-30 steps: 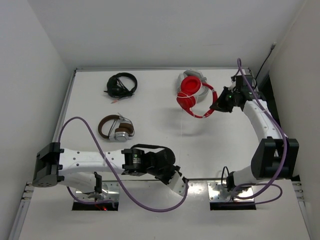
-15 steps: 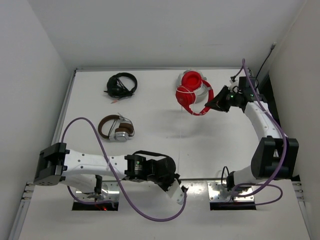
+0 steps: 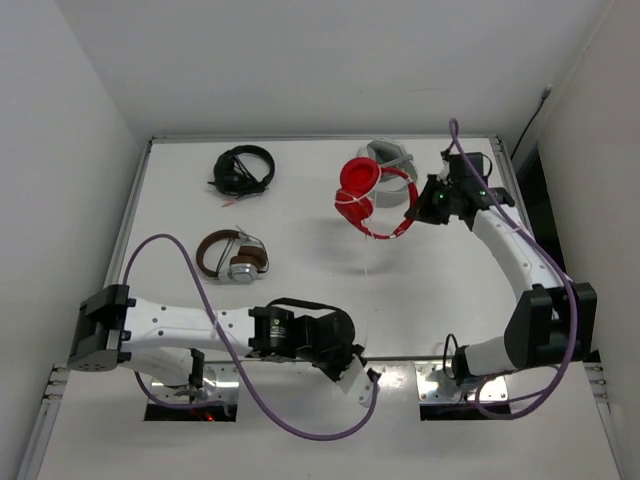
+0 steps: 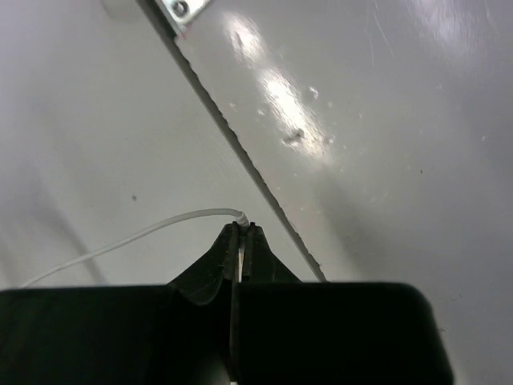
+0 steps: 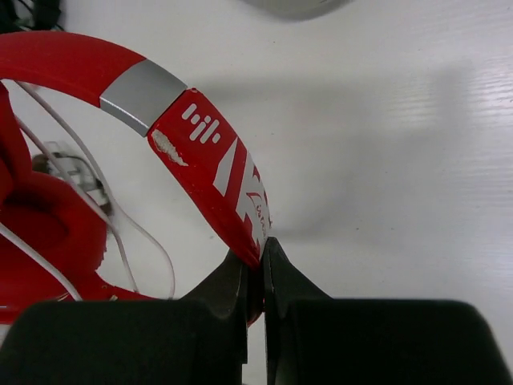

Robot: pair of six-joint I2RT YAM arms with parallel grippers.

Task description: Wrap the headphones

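The right gripper (image 5: 258, 258) pinches the headband (image 5: 212, 152) of the red headphones (image 3: 357, 190) over the worktop, right of centre (earcups (image 5: 48, 233) mostly cut off in its wrist view). The left gripper (image 4: 241, 238) clamps a thin white cable (image 4: 152, 233), its far end out of frame.

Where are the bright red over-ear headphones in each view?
Top external: bright red over-ear headphones, upper right of centre.
Left wrist: only their thin white cable, pinched in the left gripper.
Right wrist: red headband, left and centre, in the right gripper.
Shared: that cable, in both wrist views.
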